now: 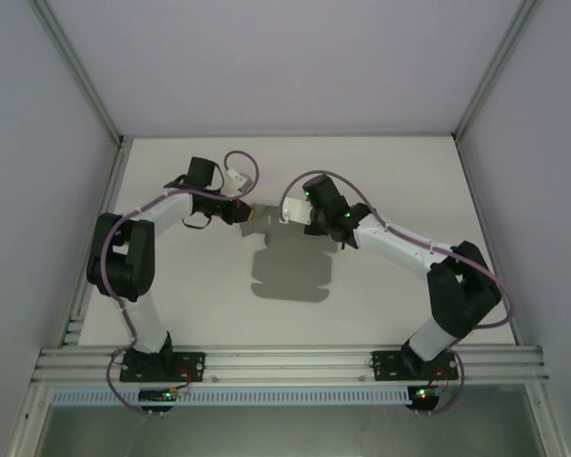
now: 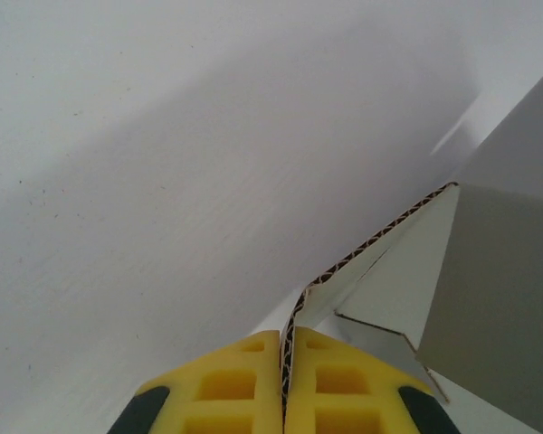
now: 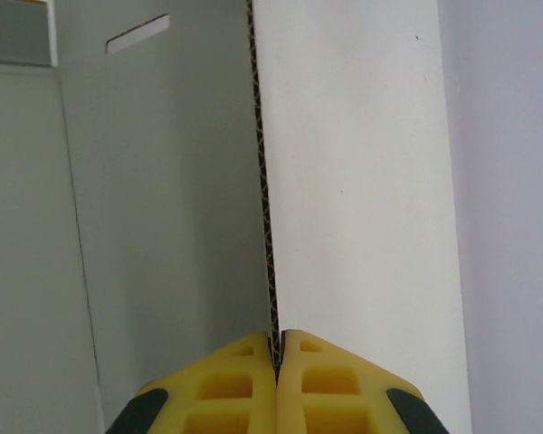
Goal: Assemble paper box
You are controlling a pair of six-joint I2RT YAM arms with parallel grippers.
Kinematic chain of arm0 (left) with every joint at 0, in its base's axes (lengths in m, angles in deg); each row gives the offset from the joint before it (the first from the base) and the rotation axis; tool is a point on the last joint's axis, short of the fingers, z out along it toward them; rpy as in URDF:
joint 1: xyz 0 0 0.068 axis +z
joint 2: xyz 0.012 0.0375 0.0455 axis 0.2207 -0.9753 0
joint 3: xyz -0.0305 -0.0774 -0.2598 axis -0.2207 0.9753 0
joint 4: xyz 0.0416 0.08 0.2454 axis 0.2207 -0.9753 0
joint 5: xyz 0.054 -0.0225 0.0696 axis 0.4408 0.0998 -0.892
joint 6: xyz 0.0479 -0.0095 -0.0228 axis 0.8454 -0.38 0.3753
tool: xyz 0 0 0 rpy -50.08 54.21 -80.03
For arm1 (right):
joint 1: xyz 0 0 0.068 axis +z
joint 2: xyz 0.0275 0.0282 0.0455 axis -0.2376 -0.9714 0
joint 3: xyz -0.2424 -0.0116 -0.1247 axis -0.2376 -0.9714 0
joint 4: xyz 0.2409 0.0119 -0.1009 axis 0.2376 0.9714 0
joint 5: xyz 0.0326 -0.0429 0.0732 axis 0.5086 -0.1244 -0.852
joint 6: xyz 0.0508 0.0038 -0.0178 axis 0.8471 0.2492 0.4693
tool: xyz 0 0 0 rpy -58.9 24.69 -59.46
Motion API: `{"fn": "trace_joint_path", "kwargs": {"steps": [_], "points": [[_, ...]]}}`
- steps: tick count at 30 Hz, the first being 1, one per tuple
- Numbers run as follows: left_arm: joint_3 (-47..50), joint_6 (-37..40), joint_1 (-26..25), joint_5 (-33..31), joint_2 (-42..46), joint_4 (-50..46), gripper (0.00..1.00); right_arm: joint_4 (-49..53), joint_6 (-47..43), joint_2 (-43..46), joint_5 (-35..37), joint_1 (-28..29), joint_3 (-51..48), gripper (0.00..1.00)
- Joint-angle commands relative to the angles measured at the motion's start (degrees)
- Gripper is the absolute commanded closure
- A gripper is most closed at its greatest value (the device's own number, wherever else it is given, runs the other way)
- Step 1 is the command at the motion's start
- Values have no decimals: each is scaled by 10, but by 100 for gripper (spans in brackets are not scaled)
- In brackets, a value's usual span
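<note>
The paper box (image 1: 268, 214) hangs in the air between the two arms as a pale die-cut sheet, casting a shadow on the table below. My left gripper (image 2: 283, 342) is shut on a corrugated edge of the paper box (image 2: 489, 271), whose flaps fold away to the right. My right gripper (image 3: 277, 342) is shut on another edge of the paper box (image 3: 163, 199); a grey panel with a slot lies left of the edge and a white face right. In the top view the left gripper (image 1: 241, 211) and right gripper (image 1: 287, 217) hold opposite ends.
A white table (image 1: 219, 305) lies under the arms, enclosed by pale walls and an aluminium frame (image 1: 285, 364) along the near edge. The sheet's shadow (image 1: 290, 271) falls on the table centre.
</note>
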Motion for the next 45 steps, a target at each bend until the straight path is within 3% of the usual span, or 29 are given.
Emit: {"fn": "trace_joint_path", "kwargs": {"steps": [1,5,9,18,25,32,36,38,43,45], "points": [[19,-61,-4,-44,29,57,100,-14,25,2,3,12,6,100],[46,-83,-39,-53,62,78,100,-44,32,-15,67,31,-4,100],[56,-105,-90,-117,104,57,100,-121,18,-24,122,53,-34,100],[90,-190,-169,-190,163,70,100,-223,9,-27,136,51,-73,100],[80,-197,-159,-326,122,86,100,-362,-57,-34,111,33,-101,100],[79,-185,-126,-309,89,142,100,-400,-116,-37,55,15,-134,100],[123,-198,-128,-294,89,187,100,-478,-165,-51,85,19,-186,100],[146,-207,-128,-291,94,203,88,-470,-149,-56,94,22,-198,100],[170,-218,-128,-282,93,209,77,-514,-169,-74,112,36,-224,100],[172,-223,-127,-281,95,209,65,-511,-177,-77,110,39,-224,100]]}}
